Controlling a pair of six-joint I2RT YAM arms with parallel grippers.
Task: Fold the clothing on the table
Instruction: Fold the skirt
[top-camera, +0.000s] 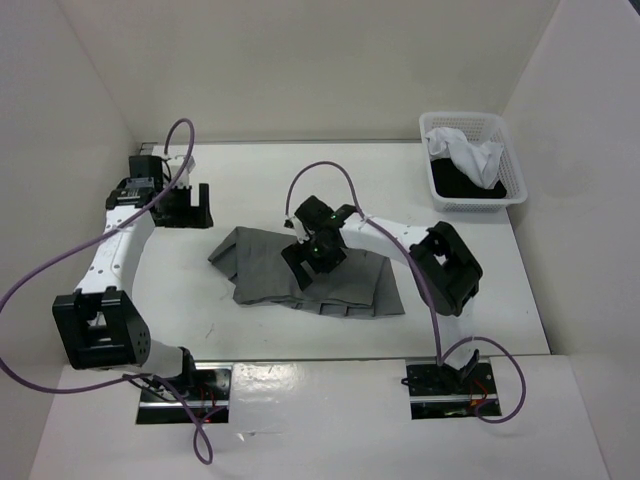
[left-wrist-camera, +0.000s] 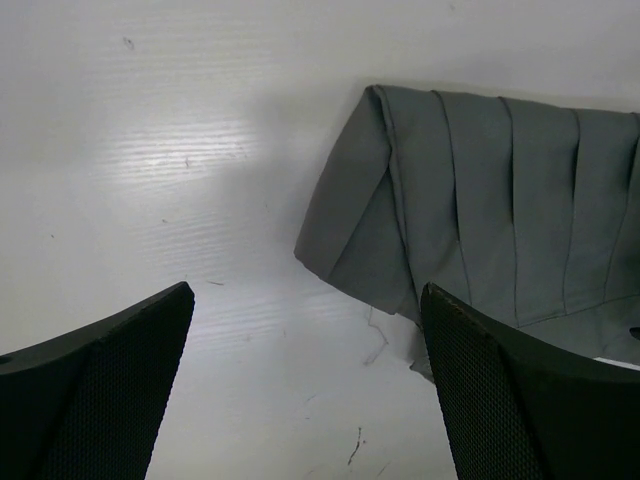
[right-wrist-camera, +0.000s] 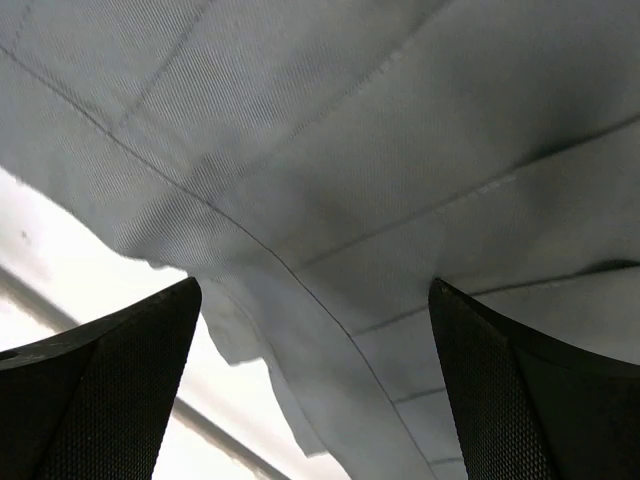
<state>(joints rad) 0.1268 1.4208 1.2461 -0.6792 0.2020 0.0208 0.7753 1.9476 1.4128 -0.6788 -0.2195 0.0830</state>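
The clothing (top-camera: 262, 272) lies flat near the middle of your table (top-camera: 300, 185), and neither gripper holds it.
The grey pleated fabric spreads from left of centre to a little right of it, and its left corner is turned over on itself. At the far right corner you have a white basket (top-camera: 516, 192) with white and black garments in it. Your right gripper (right-wrist-camera: 315, 290) hangs just above the fabric with its jaws spread wide. Your left gripper (left-wrist-camera: 307, 300) is just as wide, above bare tabletop beside the skirt's left edge.
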